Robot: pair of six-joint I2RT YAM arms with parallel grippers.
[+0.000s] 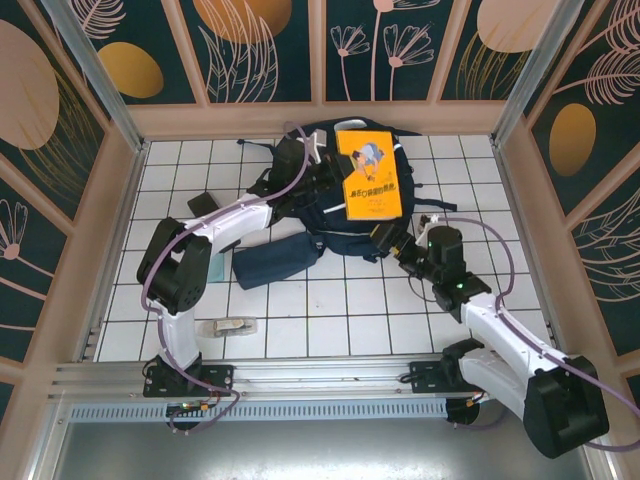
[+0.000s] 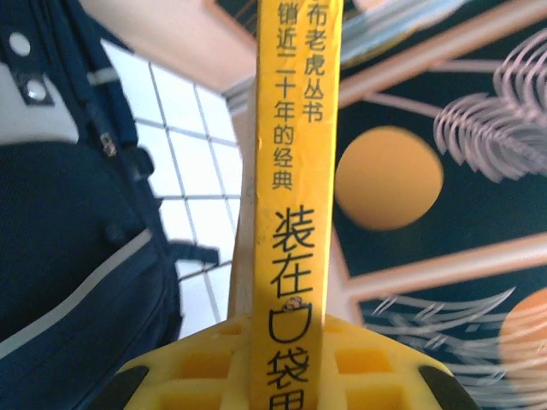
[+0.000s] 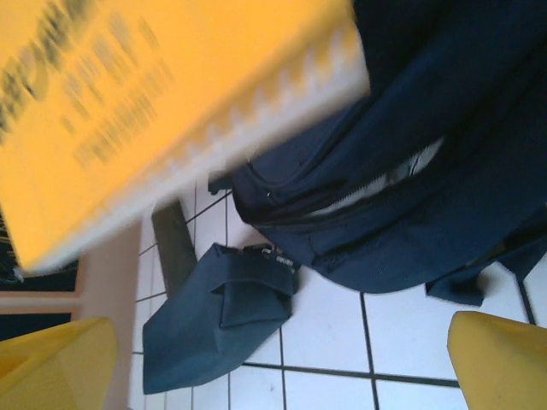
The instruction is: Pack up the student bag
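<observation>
Centrally, the left jaws are closed on 1 edge of a yellow book (image 1: 372,175), its printed spine facing the left wrist camera, and they hold it tilted over the student bag (image 1: 345,237). The right jaws stand wide open and empty, just beside the book's near right corner. The bag lies at the far middle of the white-tiled counter (image 1: 330,310), near the back wall. 1 navy pouch (image 1: 277,260) lies just beside the bag's near left side.
</observation>
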